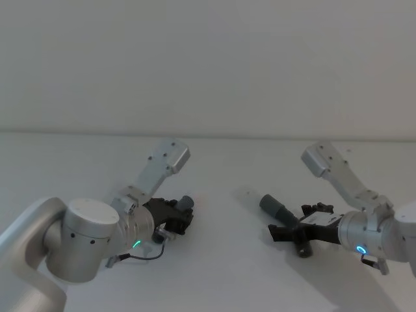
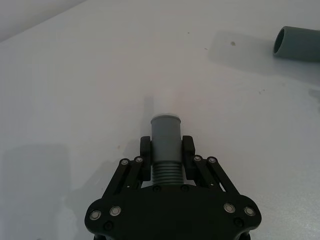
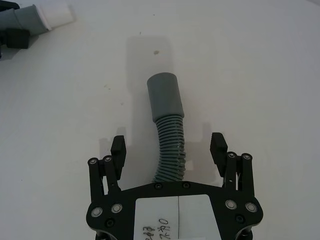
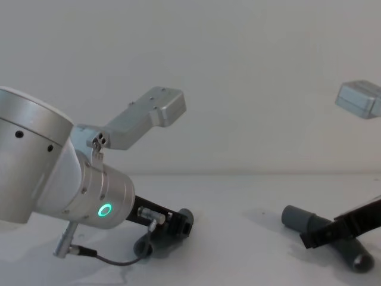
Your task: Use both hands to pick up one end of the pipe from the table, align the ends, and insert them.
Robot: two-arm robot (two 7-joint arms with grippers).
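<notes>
The shorter pipe piece sits in the left hand, whose fingers are closed snugly on it from both sides just above its ribbed part. Its smooth end pokes out past the fingertips, low over the white counter. I cannot tell whether it touches the surface.

The longer pipe piece lies on the counter well apart from it, to the right, with its wide grey collar pointing toward the other piece. The right hand straddles the longer piece's ribbed stretch. Its fingers are spread wide, one on each side, and neither touches the pipe.
</notes>
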